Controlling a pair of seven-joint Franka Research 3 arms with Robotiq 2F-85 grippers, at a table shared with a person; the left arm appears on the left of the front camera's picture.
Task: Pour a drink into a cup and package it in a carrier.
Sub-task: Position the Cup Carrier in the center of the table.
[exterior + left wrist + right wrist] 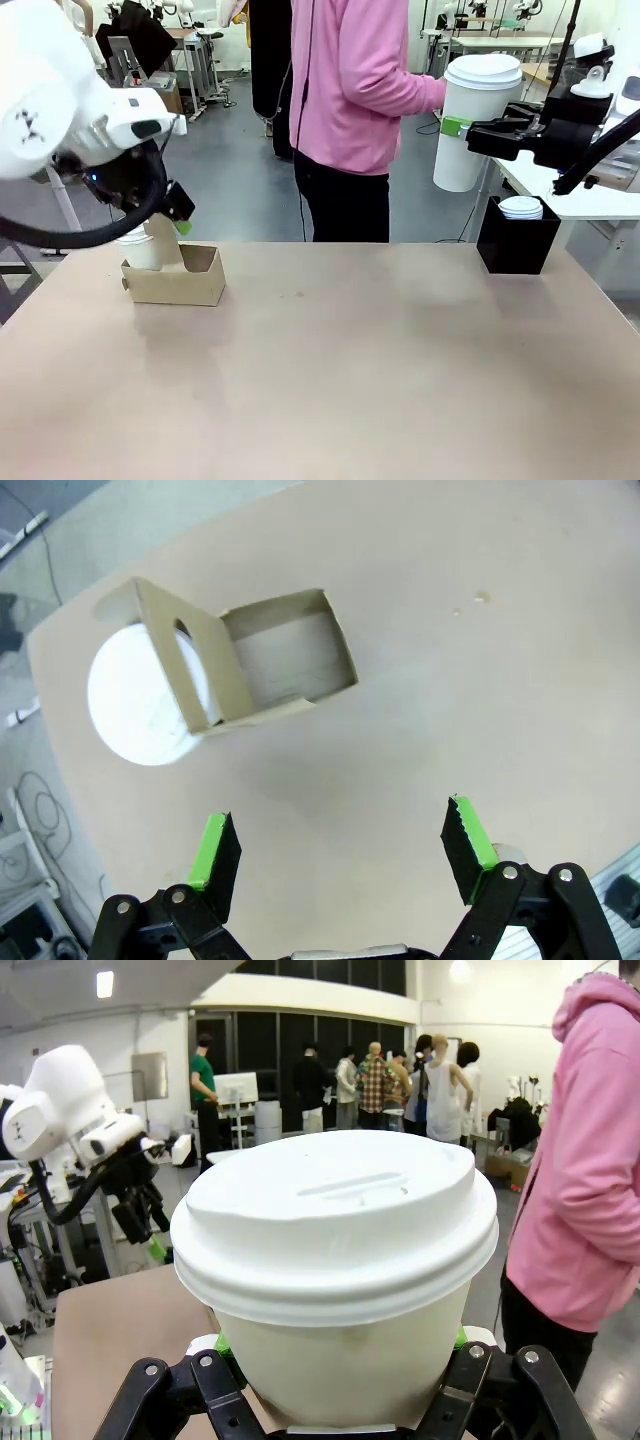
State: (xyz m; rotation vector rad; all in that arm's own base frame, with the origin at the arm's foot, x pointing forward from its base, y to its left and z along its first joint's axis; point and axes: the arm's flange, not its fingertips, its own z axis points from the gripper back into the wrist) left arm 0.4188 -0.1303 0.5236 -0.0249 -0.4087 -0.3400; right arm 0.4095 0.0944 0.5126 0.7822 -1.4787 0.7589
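Note:
The brown cardboard carrier (185,285) (290,660) stands at the table's far left. A white cup (140,252) (135,700) sits in one of its holes, its top a flat white disc; the other hole is empty. My left gripper (178,212) (340,815) hangs open just above the carrier, nothing between its green pads. My right gripper (470,128) (335,1345) is raised high at the right, shut on a lidded white cup (478,120) (335,1260) held upright. I cannot tell which of the two is taller. The drink is out of view.
A person in a pink hoodie (350,90) stands at the far edge, one sleeve reaching toward the raised cup. A black box (515,250) with white lids (520,207) sits at the far right. The tabletop (350,380) is bare in the middle and front.

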